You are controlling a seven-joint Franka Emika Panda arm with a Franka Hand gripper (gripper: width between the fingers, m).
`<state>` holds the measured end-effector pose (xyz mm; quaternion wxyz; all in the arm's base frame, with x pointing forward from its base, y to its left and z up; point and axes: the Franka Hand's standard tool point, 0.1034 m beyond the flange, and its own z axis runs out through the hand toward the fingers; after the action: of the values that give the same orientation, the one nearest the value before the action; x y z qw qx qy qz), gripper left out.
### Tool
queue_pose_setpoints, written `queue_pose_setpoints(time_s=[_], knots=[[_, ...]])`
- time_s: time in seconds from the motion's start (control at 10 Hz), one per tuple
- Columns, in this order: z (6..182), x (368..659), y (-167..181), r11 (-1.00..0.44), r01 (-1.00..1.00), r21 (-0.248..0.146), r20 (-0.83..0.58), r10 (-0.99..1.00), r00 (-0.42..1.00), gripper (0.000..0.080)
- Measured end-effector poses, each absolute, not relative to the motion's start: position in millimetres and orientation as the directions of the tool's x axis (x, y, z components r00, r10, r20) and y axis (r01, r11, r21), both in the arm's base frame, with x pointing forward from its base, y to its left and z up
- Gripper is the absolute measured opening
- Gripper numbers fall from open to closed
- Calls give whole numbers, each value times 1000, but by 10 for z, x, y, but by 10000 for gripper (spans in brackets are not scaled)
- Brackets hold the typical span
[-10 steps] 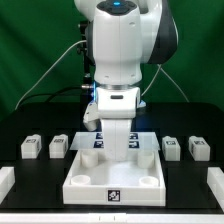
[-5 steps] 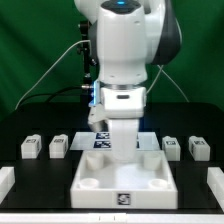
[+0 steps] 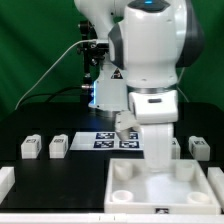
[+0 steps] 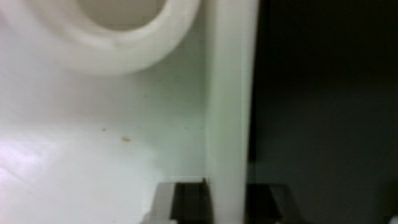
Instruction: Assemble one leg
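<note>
The large white rimmed panel (image 3: 160, 188) lies on the black table at the exterior view's lower right. My gripper (image 3: 158, 162) comes down on its far rim. In the wrist view my gripper (image 4: 231, 205) straddles the panel's rim (image 4: 231, 100), with one dark finger (image 4: 185, 205) on each side of it, shut on it. A round corner recess (image 4: 125, 20) shows beside the rim. Two small white legs (image 3: 30, 147) (image 3: 58, 146) stand at the exterior view's left. Another leg (image 3: 198, 148) stands at the right, with one more (image 3: 176, 146) partly hidden behind my arm.
The marker board (image 3: 105, 138) lies flat behind the panel. White blocks sit at the front left edge (image 3: 5, 180) and the front right edge (image 3: 216, 178). The arm's base and cables (image 3: 95, 70) stand at the back before a green curtain.
My gripper and the panel have moved together toward the exterior view's right and nearer the front edge. The marker board is now uncovered. The legs have not moved.
</note>
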<state>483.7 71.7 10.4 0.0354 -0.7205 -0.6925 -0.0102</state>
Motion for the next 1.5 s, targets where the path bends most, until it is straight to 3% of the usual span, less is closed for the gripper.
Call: queue_pose_setpoints(time_s=[0.7, 0.8, 0.9, 1.1, 1.2, 1.5], knots=[[65, 4952, 690, -13, 1000, -20, 71, 997, 15, 63], [62, 4950, 685, -14, 1000, -20, 71, 997, 15, 179], [61, 4949, 682, -14, 1000, -21, 71, 997, 16, 179], [60, 4948, 679, -15, 1000, -21, 70, 997, 16, 496], [59, 4947, 676, -15, 1000, -21, 70, 997, 17, 599], [57, 4946, 672, -16, 1000, -22, 70, 997, 17, 647]])
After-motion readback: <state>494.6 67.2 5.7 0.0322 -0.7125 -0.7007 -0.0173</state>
